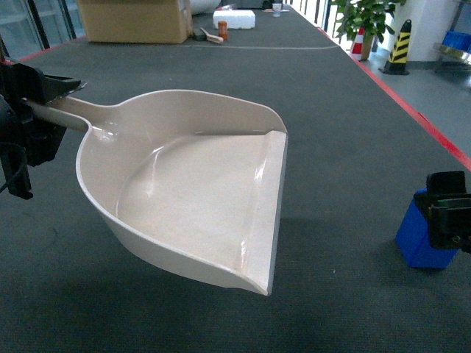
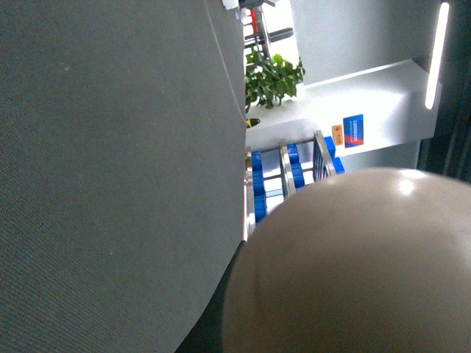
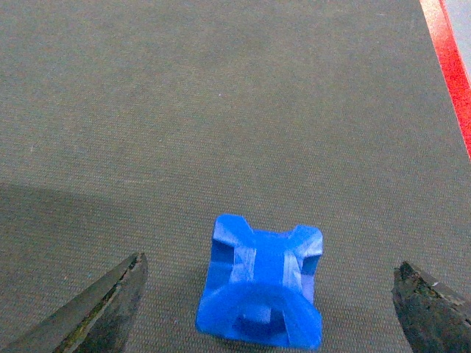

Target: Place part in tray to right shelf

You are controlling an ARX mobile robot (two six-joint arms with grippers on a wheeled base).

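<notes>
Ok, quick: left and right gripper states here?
Left gripper: shut on the dustpan handle.
Right gripper: open, fingers either side of the blue part, not gripping.

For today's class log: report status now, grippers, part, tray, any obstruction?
Left gripper shut on tray handle, tray empty. Right gripper open, straddling blue part on the table, not gripped. Nothing in the way between part and tray.

1. Head view: high, slanting down and forward along the dark table top, close over the beige tray (image 1: 199,191).
2. Left wrist view: rolled sideways, pressed near the tray's underside (image 2: 360,272), facing distant blue shelving (image 2: 291,173).
3. Right wrist view: steeply downward, close above the blue part (image 3: 261,290), which the head view shares at right (image 1: 416,235).
</notes>
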